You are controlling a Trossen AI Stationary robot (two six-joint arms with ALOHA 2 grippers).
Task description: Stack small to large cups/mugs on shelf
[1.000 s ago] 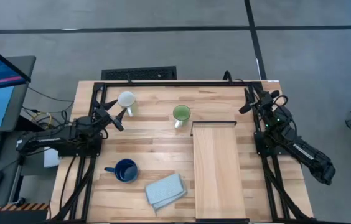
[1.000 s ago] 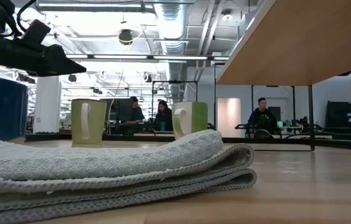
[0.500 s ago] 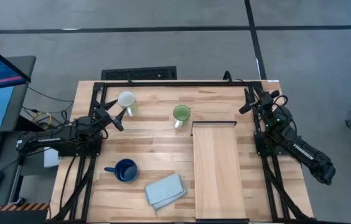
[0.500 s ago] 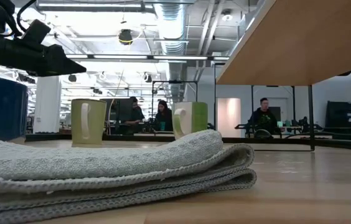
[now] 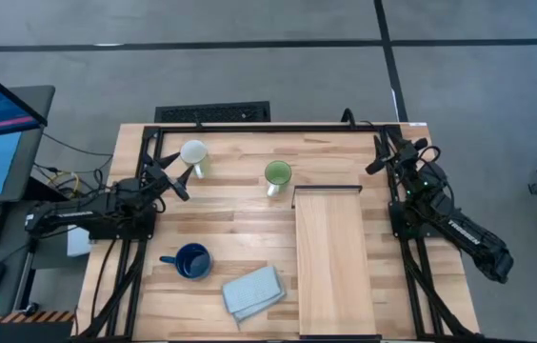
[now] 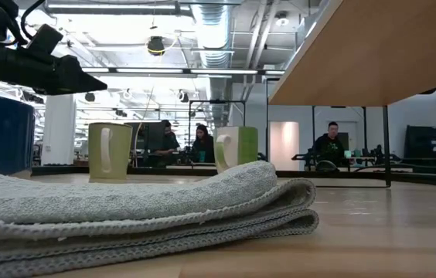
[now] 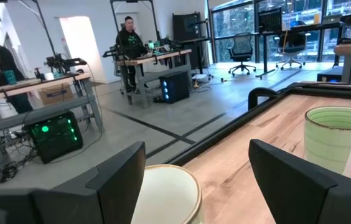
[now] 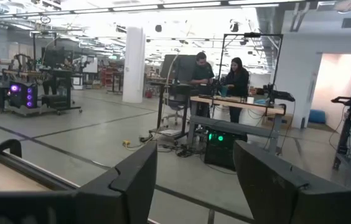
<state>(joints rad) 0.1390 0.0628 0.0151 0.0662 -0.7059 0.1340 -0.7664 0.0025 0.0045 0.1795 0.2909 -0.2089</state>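
Nearest the front edge of the tabletop (image 5: 221, 219) a folded cloth (image 5: 253, 292) is lying, with the blue mug (image 5: 190, 261) just behind it toward the left edge. The shelf (image 5: 332, 262) is running its long axis from the front edge toward the back, on the right half, and nothing is standing on it yet. Further back the left gripper (image 5: 170, 178) is hovering near the back left corner with its fingers spread wide and gripping nothing; the white mug (image 5: 193, 153) is sitting just beyond its fingertips, toward the back edge, so this arm is much the nearer one but it is holding still, with no reach under way. The green mug (image 5: 277, 174) is standing mid-table, just off the shelf's far end. The right gripper (image 5: 380, 153) is waiting by the back right corner, fingers parted and empty. That is making three mugs, one shelf, one cloth, two arms.
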